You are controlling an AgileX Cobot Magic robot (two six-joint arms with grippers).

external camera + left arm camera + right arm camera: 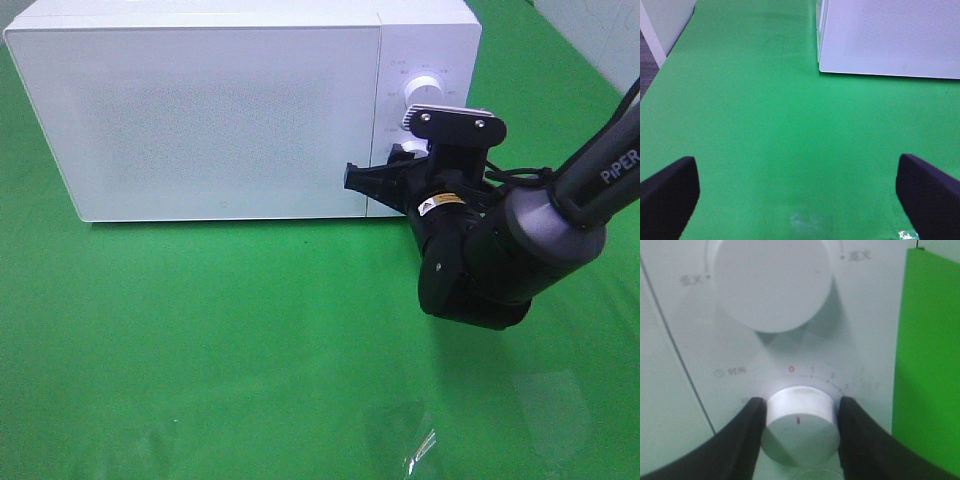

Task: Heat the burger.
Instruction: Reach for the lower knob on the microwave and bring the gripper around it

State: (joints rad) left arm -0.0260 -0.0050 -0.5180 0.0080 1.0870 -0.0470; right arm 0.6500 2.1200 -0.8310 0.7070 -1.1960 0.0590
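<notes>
The burger is out of view in every frame. The white microwave [200,110] stands at the back with its door closed. My right gripper [400,165] is at its control panel. In the right wrist view the gripper [799,426] has its two black fingers [747,435] pressed against both sides of the lower timer knob [799,422], whose red mark points up toward the 0. The upper knob [771,282] is free. My left gripper [797,192] is open and empty over the green cloth, left of the microwave [890,35].
Green cloth [250,340] covers the table in front of the microwave. A bit of clear plastic film [420,450] lies near the front edge. The cloth's left edge and the floor [647,70] show in the left wrist view.
</notes>
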